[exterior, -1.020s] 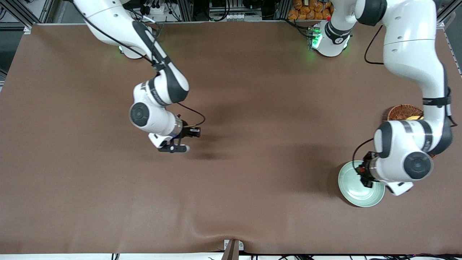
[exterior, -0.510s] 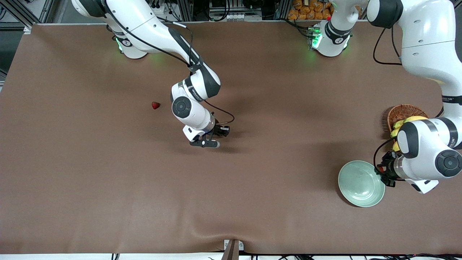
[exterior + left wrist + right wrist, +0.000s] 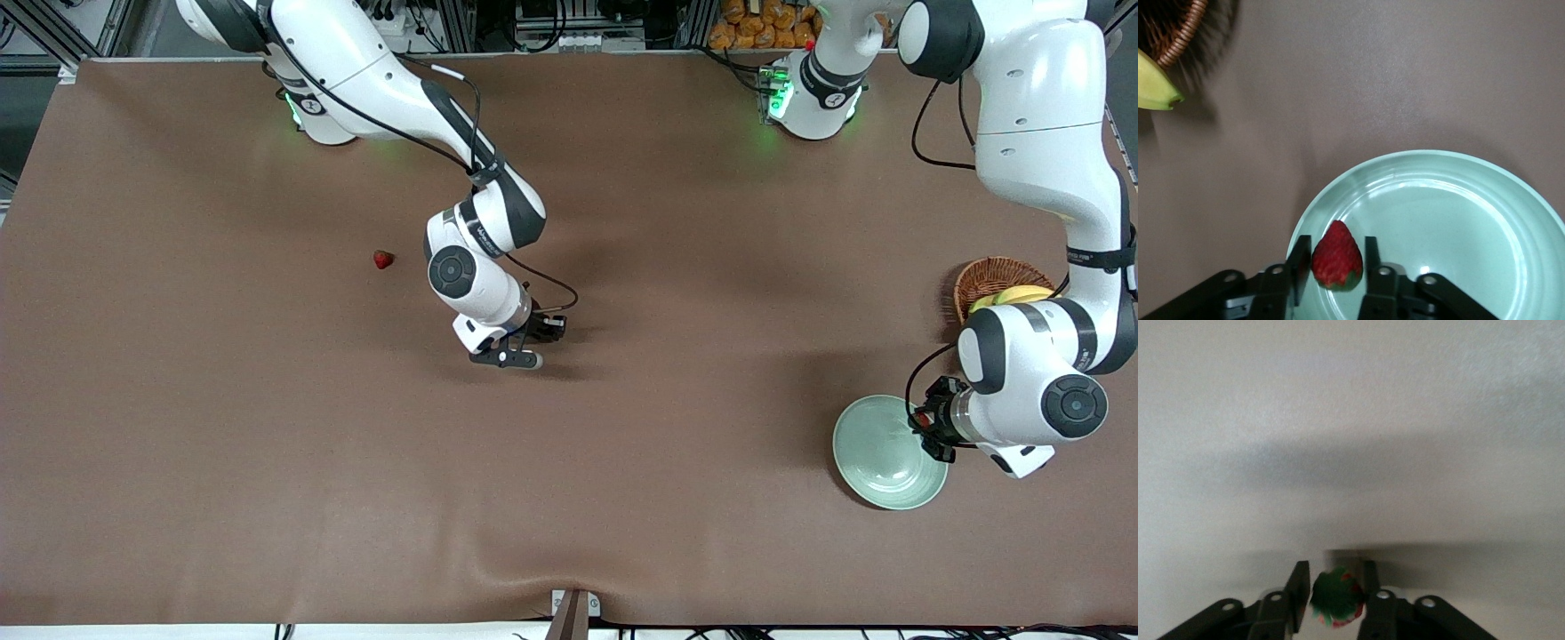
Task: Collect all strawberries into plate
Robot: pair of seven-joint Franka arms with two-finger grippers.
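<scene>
Brown tabletop all round, my left gripper [image 3: 1333, 273] is pinching a strawberry [image 3: 1336, 255] tip-forward with the plate [image 3: 1458, 220] rim directly below, while my right gripper [image 3: 1331, 597] is clamping another berry [image 3: 1336, 599] well off, mid-table.

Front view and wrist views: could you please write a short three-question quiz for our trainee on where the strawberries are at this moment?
1. True or false: the left tool holds a strawberry over the plate.
2. Choose one: the right tool holds a second strawberry over A) the plate, B) the bare table, C) the wicker basket.
3. Fill in: in the front view, ___ strawberry lies on the table, not in either tool.

Key: 1 true; 2 B; 3 one, the loose strawberry toward the right arm's end.
</scene>
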